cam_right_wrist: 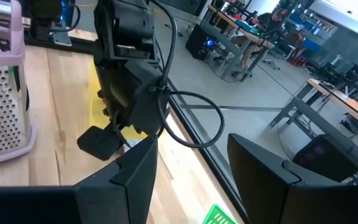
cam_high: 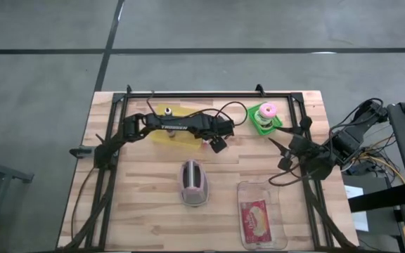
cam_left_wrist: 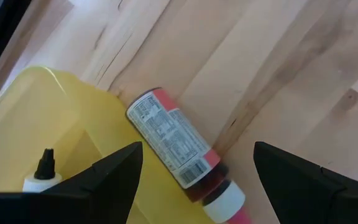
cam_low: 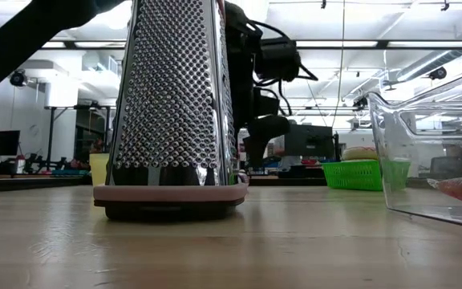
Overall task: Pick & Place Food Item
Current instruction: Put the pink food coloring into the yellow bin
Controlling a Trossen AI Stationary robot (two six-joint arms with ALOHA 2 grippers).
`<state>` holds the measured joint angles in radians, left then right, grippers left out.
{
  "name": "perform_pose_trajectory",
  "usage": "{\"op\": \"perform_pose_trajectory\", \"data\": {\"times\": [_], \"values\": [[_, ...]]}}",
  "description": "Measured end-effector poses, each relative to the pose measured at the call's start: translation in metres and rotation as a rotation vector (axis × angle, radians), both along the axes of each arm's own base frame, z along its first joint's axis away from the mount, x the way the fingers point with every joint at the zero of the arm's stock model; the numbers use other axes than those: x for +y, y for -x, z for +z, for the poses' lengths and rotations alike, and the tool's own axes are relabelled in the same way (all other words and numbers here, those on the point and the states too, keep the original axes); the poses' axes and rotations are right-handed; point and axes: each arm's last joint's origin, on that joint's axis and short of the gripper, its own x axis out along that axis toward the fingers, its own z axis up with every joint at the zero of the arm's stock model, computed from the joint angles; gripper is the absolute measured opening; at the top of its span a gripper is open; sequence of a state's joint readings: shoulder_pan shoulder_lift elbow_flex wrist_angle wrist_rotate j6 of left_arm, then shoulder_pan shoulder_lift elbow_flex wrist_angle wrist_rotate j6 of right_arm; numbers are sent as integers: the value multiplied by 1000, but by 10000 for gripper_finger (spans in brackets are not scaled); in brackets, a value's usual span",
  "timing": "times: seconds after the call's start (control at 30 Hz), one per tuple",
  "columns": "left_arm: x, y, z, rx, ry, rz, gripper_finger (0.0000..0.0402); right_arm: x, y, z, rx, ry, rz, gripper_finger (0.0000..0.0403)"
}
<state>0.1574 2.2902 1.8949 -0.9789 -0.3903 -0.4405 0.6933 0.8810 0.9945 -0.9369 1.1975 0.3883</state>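
A small bottle (cam_left_wrist: 178, 146) with a printed label, red contents and a white cap lies on its side on the wooden table. Its bottom end is next to the yellow tub (cam_left_wrist: 48, 118). My left gripper (cam_left_wrist: 197, 152) hovers over it, open and pointing steeply down, one finger on each side and clear of it. In the high view that gripper (cam_high: 215, 144) is just right of the yellow tub (cam_high: 171, 126), and the arm hides the bottle. My right gripper (cam_high: 278, 154) waits open in the air at the table's right side.
A white squeeze bottle with a black tip (cam_left_wrist: 41, 174) stands in the yellow tub. A metal grater (cam_high: 193, 183) stands mid-table. A clear container (cam_high: 262, 221) holding a red packet sits near the front right. A green basket (cam_high: 266, 116) with a pink doughnut is at the far right.
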Motion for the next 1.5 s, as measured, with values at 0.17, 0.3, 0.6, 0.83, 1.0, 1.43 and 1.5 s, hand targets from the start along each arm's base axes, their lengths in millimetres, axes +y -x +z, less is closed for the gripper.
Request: {"op": "perform_pose_trajectory", "data": {"times": [0.17,0.3,0.6,0.83,1.0,1.43,1.5], "values": [[3,4,-6,14,16,9,312,1,-1,2,0,1,2,192],[8,6,-10,8,51,11,312,1,-2,3,2,3,3,192],[17,6,-13,-16,131,-15,312,2,-2,3,4,8,5,192],[31,12,-17,-6,146,7,312,3,-3,5,-2,16,16,192],[40,14,-19,-11,151,12,312,4,-5,8,-9,29,29,192],[42,12,-22,-70,288,-30,312,5,-6,9,-13,37,36,192],[41,13,-22,-60,292,-28,312,5,-6,9,-12,38,36,192]]}}
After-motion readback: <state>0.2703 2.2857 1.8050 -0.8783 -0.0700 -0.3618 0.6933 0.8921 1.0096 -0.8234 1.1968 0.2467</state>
